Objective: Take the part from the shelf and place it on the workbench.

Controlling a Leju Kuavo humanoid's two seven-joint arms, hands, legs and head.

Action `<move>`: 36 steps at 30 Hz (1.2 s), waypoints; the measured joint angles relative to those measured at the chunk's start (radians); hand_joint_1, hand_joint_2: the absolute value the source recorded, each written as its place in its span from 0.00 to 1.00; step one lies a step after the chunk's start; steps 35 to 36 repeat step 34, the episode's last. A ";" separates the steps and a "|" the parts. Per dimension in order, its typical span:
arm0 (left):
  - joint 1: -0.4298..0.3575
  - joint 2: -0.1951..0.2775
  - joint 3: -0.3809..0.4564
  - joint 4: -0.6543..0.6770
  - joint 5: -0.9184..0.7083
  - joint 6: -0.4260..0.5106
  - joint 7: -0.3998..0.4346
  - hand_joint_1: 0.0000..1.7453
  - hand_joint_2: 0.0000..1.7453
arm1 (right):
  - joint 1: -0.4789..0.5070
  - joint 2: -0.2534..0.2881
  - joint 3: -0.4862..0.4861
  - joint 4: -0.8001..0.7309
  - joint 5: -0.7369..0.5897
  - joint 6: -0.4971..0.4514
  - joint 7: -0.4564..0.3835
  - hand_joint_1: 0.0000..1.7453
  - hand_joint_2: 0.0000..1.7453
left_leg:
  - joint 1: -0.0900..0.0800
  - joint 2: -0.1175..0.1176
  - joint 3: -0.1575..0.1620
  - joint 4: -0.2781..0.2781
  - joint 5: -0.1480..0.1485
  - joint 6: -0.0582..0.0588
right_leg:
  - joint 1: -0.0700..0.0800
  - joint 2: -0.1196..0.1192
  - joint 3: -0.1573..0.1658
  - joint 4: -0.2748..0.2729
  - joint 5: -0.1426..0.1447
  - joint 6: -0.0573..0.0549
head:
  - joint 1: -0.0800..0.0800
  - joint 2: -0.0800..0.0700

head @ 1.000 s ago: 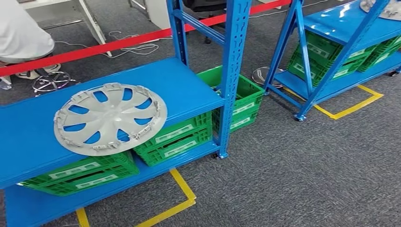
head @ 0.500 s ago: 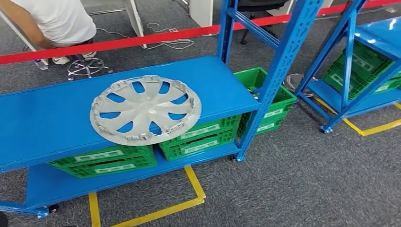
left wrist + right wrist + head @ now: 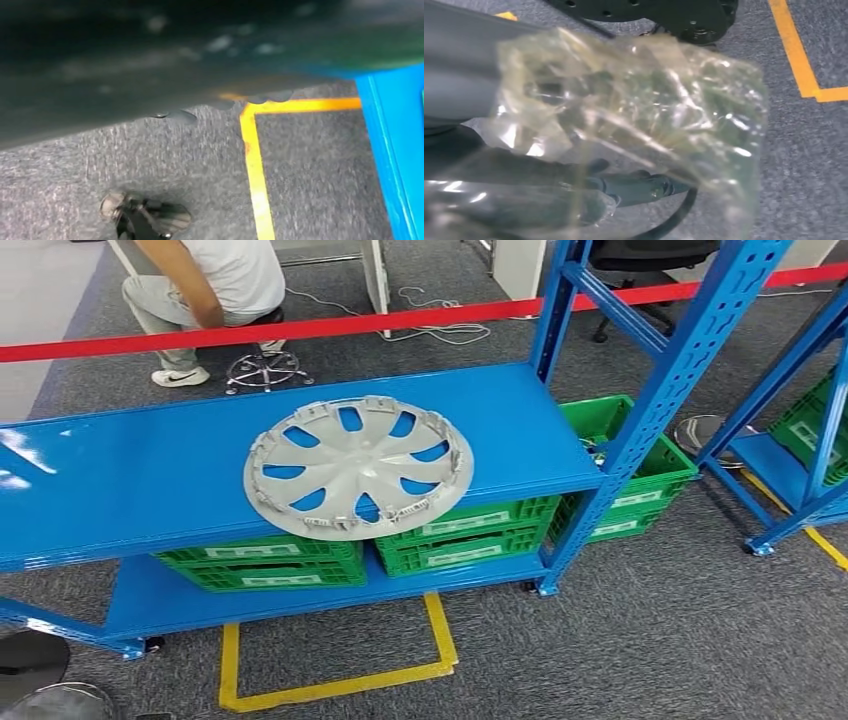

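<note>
A grey hubcap (image 3: 358, 467) lies flat on the blue shelf (image 3: 130, 480), overhanging its front edge. Best approach squarely and grip that overhanging rim. I cannot tell either robot hand's state.

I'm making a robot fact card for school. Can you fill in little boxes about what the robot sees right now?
part: a grey wheel cover, lying flat
where it is: on the blue shelf, its near edge hanging over the front a bit
under the shelf: green crates on the bottom level
floor: grey carpet with yellow tape lines
behind the shelf: a red barrier tape, and a person sitting on a stool
right hand: wrapped in clear plastic, fingers too hidden to judge
part picked up yet: no
</note>
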State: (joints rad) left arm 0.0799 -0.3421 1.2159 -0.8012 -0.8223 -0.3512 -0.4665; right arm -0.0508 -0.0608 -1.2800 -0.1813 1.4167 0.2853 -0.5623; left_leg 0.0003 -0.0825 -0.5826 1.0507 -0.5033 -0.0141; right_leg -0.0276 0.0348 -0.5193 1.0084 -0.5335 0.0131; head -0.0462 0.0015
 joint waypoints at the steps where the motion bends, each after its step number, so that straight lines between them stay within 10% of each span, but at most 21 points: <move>1: -0.003 0.000 0.001 0.003 -0.002 0.001 -0.003 0.00 0.00 | 0.001 0.000 0.000 0.000 -0.002 0.000 0.000 0.00 0.00 | 0.000 0.027 -0.022 0.047 -0.028 -0.005 | 0.001 -0.014 0.001 -0.002 0.000 -0.006 | -0.004 0.000; 5: -0.010 0.002 0.004 0.018 -0.005 0.002 -0.012 0.00 0.00 | 0.006 0.000 -0.002 0.000 -0.007 -0.002 0.000 0.00 0.00 | 0.005 0.074 -0.113 0.242 -0.096 -0.013 | 0.009 -0.070 0.004 -0.002 -0.005 -0.015 | -0.009 0.000; 9: -0.012 0.004 0.008 0.030 -0.016 0.005 -0.022 0.00 0.00 | 0.003 0.000 -0.007 0.000 -0.013 -0.002 0.000 0.00 0.00 | -0.006 0.126 -0.006 0.034 0.016 0.012 | 0.016 -0.110 0.018 -0.002 -0.018 -0.009 | -0.009 0.000; 13: -0.020 0.006 0.015 0.050 -0.034 0.014 -0.038 0.00 0.00 | 0.002 0.000 -0.016 -0.002 -0.039 0.014 0.003 0.00 0.00 | -0.014 0.137 0.020 -0.035 0.019 0.031 | 0.023 -0.149 0.026 -0.005 -0.029 0.009 | -0.009 0.000; 16: -0.023 0.005 0.023 0.061 -0.042 0.017 -0.045 0.00 0.00 | 0.001 0.000 -0.026 -0.002 -0.055 0.027 0.001 0.00 0.00 | -0.004 0.112 0.028 -0.051 0.028 0.044 | 0.019 -0.091 -0.002 0.062 -0.074 0.021 | -0.002 0.000; 20: -0.029 0.002 0.035 0.068 -0.052 0.017 -0.042 0.00 0.00 | 0.011 0.000 -0.041 -0.007 -0.075 0.037 0.005 0.00 0.00 | -0.004 0.084 0.030 -0.051 0.026 0.049 | 0.015 -0.037 -0.130 0.280 -0.138 0.030 | 0.003 0.000; 21: -0.029 0.002 0.039 0.068 -0.055 0.017 -0.040 0.00 0.25 | 0.012 0.000 -0.045 -0.009 -0.080 0.039 0.008 0.00 0.00 | -0.003 0.080 0.033 -0.050 0.024 0.048 | 0.014 -0.037 -0.132 0.265 -0.111 0.032 | 0.003 0.000; 24: -0.031 0.000 0.048 0.068 -0.062 0.019 -0.033 0.00 1.00 | 0.015 0.000 -0.055 -0.015 -0.089 0.046 0.011 0.00 0.75 | -0.002 0.070 0.041 -0.042 0.013 0.034 | 0.009 -0.034 -0.063 0.082 -0.002 0.036 | 0.004 0.000; 25: -0.032 0.000 0.051 0.068 -0.070 0.023 -0.031 0.00 1.00 | 0.016 0.000 -0.057 -0.017 -0.091 0.048 0.010 0.00 1.00 | -0.004 0.068 0.041 -0.038 0.009 0.030 | 0.007 -0.032 -0.043 0.038 0.013 0.032 | 0.004 0.000; 29: -0.032 0.007 0.029 0.068 -0.101 0.064 -0.014 0.00 0.00 | 0.024 0.002 -0.036 -0.023 -0.127 0.041 0.025 0.00 1.00 | -0.011 0.066 0.038 -0.033 0.007 0.056 | 0.008 -0.028 -0.029 0.012 0.015 0.018 | 0.002 0.000; 33: -0.032 0.016 -0.025 0.072 -0.060 0.086 0.014 0.00 0.00 | 0.033 0.004 0.019 -0.032 -0.198 0.022 0.057 0.00 0.00 | -0.011 0.066 0.041 -0.040 0.010 0.065 | 0.011 -0.028 -0.028 0.013 0.013 0.009 | 0.002 0.000; 36: -0.032 0.018 -0.033 0.072 -0.053 0.088 0.018 0.00 0.00 | 0.034 0.004 0.027 -0.034 -0.208 0.019 0.061 0.00 0.00 | -0.011 0.066 0.041 -0.041 0.010 0.065 | 0.012 -0.028 -0.028 0.013 0.012 0.008 | 0.002 0.000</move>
